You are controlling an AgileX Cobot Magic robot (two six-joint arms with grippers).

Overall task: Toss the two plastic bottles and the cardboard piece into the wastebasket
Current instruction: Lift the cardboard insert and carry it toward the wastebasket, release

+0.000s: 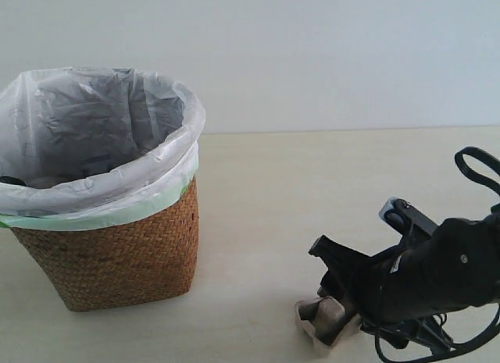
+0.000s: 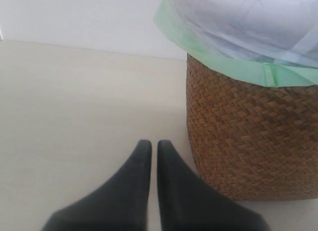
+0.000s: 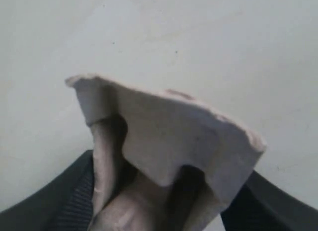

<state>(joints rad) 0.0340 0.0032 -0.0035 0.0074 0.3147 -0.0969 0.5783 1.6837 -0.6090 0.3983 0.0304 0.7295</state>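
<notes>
The wastebasket (image 1: 109, 254), brown wicker with a white bag over its rim, stands at the left; in the left wrist view the wastebasket (image 2: 248, 136) is close beside my left gripper (image 2: 150, 144). That gripper is shut with nothing between its fingers and hovers well above the table. At the front right, my right gripper (image 1: 334, 299) is shut on the cardboard piece (image 1: 322, 318), a grey-brown pulp tray with ragged edges. In the right wrist view the cardboard piece (image 3: 174, 126) fills the gap in my right gripper (image 3: 171, 171). Neither plastic bottle is in view.
The pale table (image 1: 312, 191) stretches between the basket and the right arm, meeting a white wall behind. A black cable loop (image 1: 476, 164) rises from the right arm at the right edge.
</notes>
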